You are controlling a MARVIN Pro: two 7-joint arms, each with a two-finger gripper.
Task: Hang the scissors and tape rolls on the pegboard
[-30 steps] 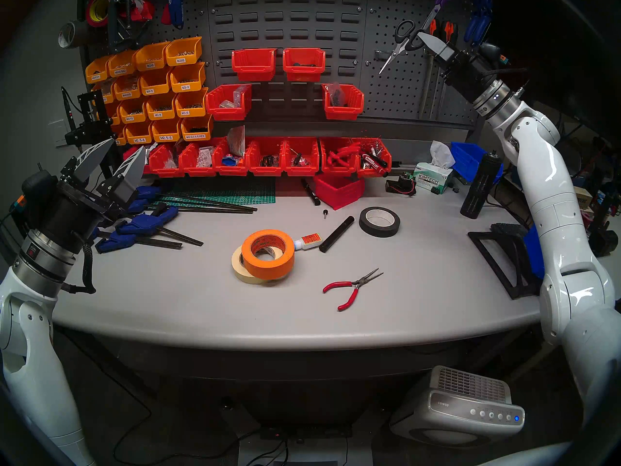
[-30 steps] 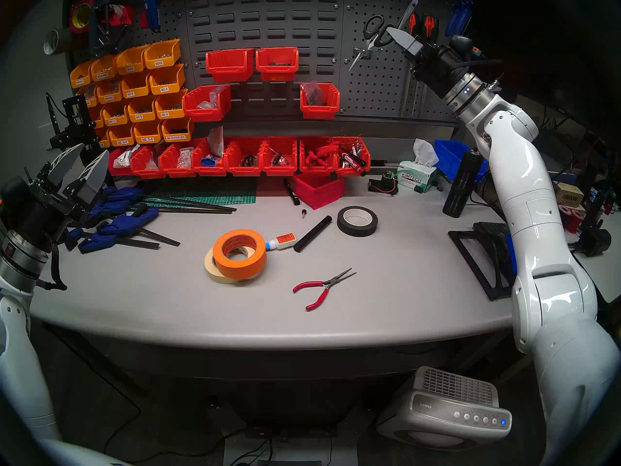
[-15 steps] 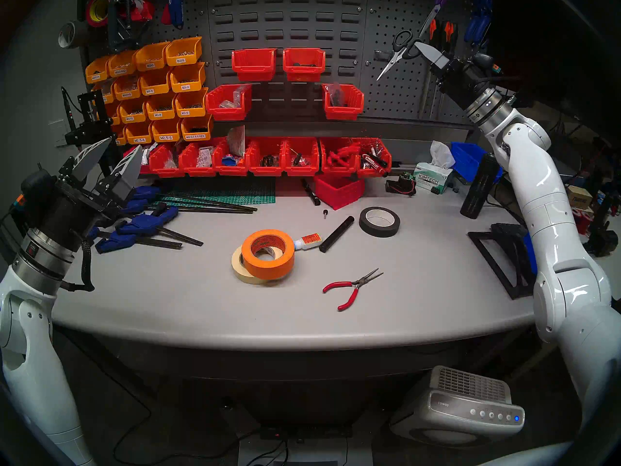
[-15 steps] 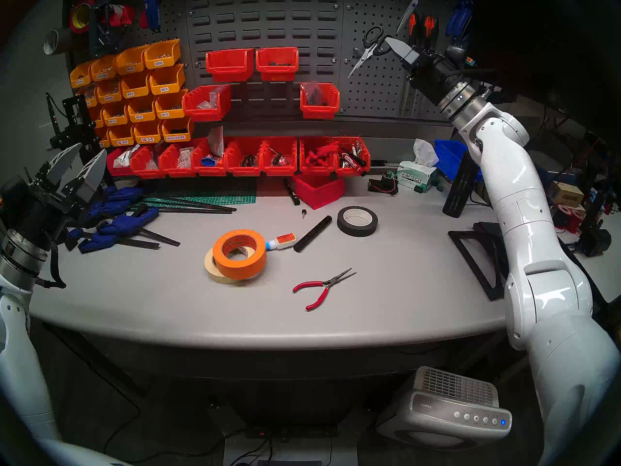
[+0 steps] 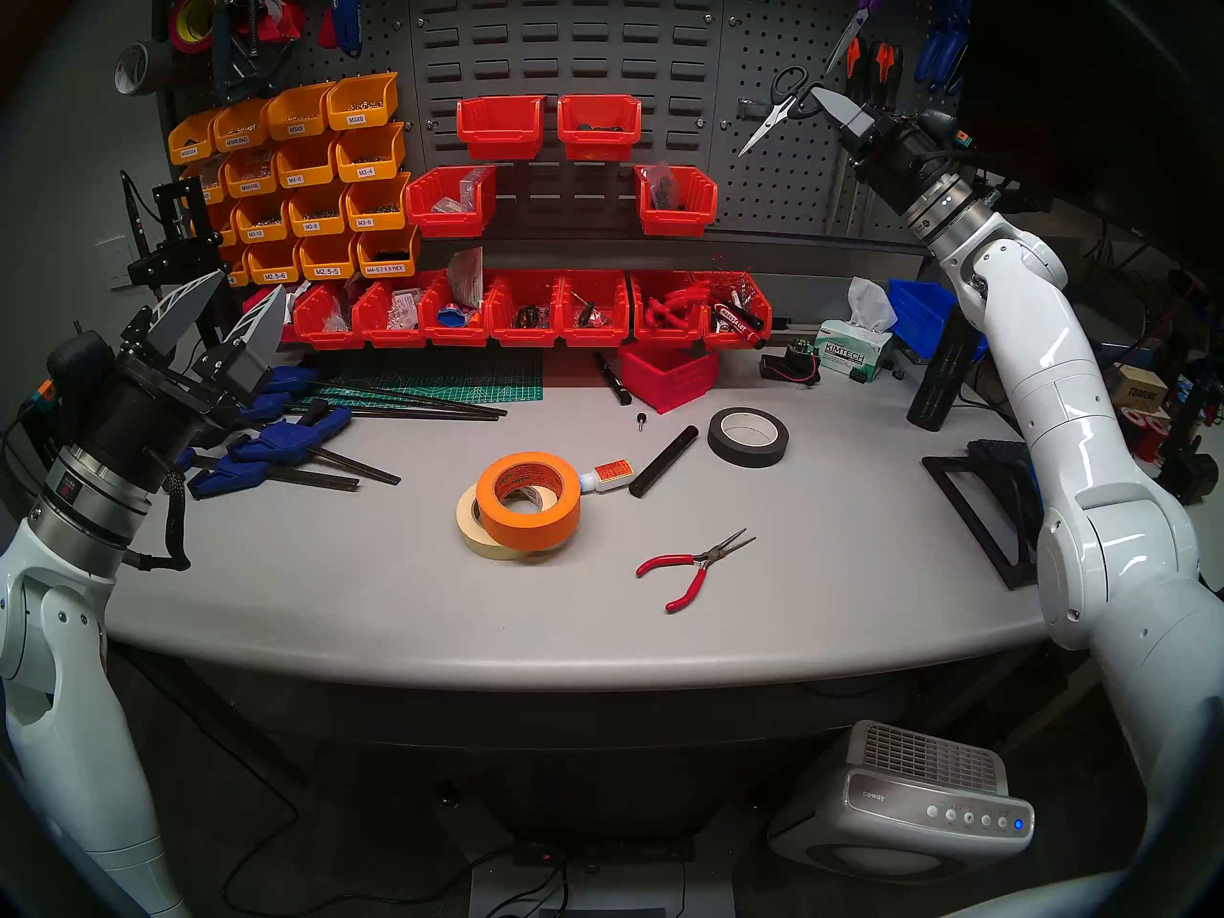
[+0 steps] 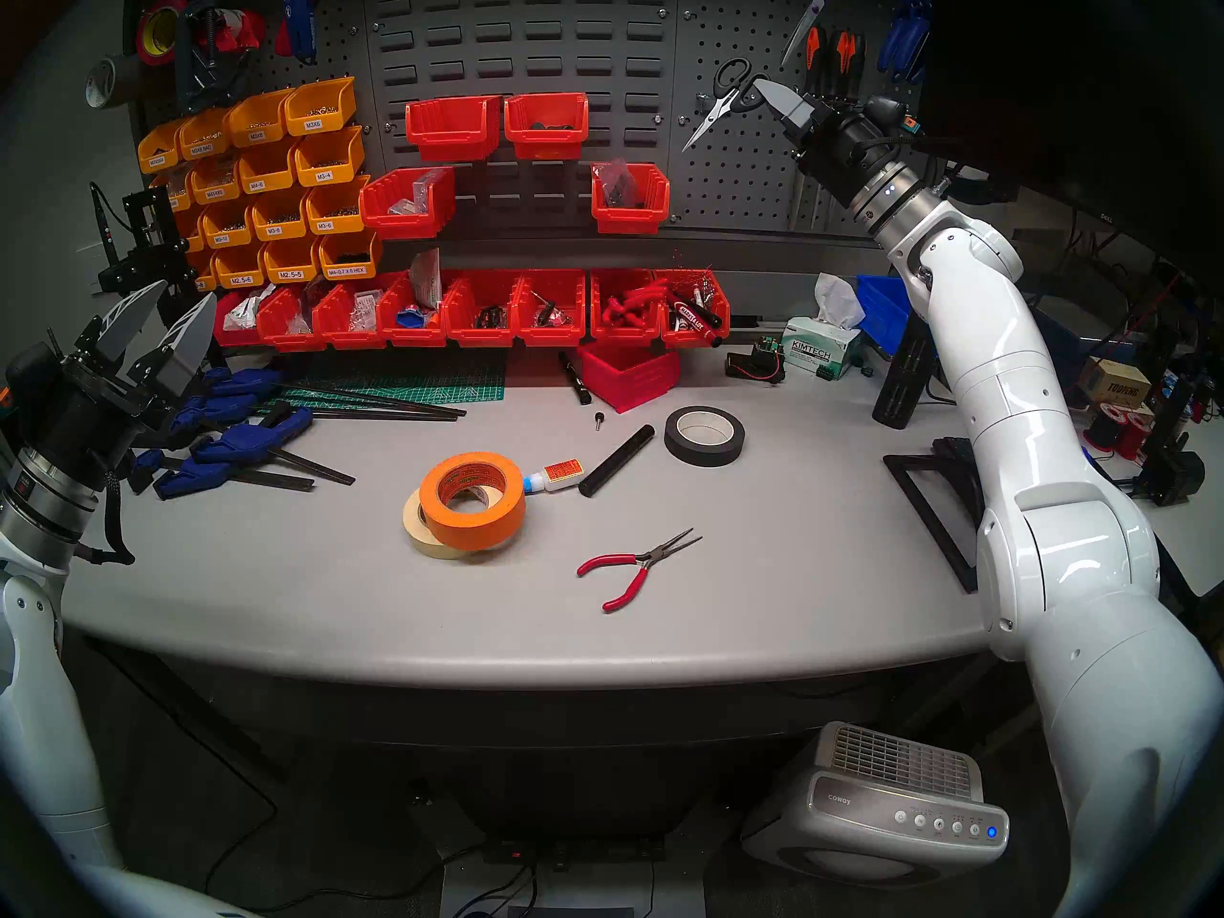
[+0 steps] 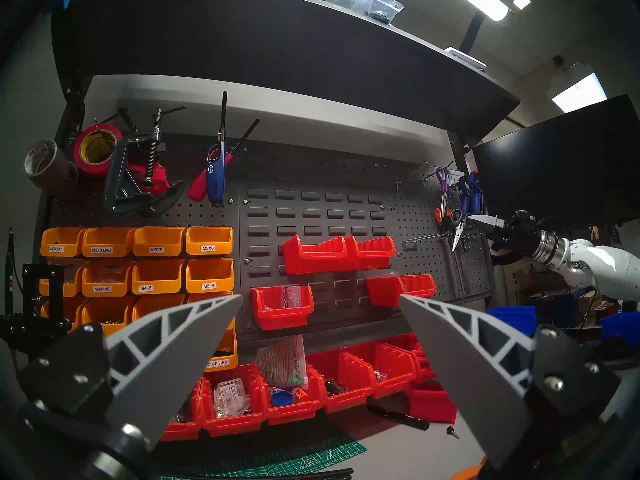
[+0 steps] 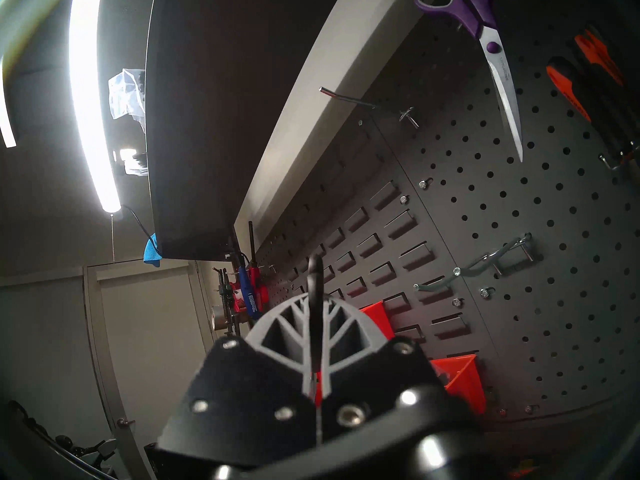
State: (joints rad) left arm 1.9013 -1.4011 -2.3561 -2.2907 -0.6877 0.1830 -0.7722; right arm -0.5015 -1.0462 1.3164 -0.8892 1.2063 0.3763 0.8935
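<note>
My right gripper (image 5: 820, 95) is shut on one black loop handle of the scissors (image 5: 776, 105). It holds them in front of the right pegboard (image 5: 762, 181), blades slanting down-left beside a metal hook (image 5: 752, 108). The right wrist view shows the scissors' handle (image 8: 315, 278) edge-on between the closed fingers, with a double hook (image 8: 440, 285) to its right. The orange tape roll (image 5: 528, 496) leans on the cream tape roll (image 5: 471, 526) at the table's middle. My left gripper (image 5: 248, 287) is open and empty above the table's left end, far from both rolls.
A black tape roll (image 5: 748, 436), red pliers (image 5: 692, 569), a glue bottle (image 5: 606, 476) and a black cylinder (image 5: 662, 459) lie around the rolls. Blue clamps (image 5: 278, 433) lie under the left gripper. Purple scissors (image 5: 861, 9) and orange-handled tools (image 5: 874, 62) hang above the right gripper.
The right gripper has lowered the scissors and carried them slightly left along the pegboard. The left gripper has barely moved and stays open.
</note>
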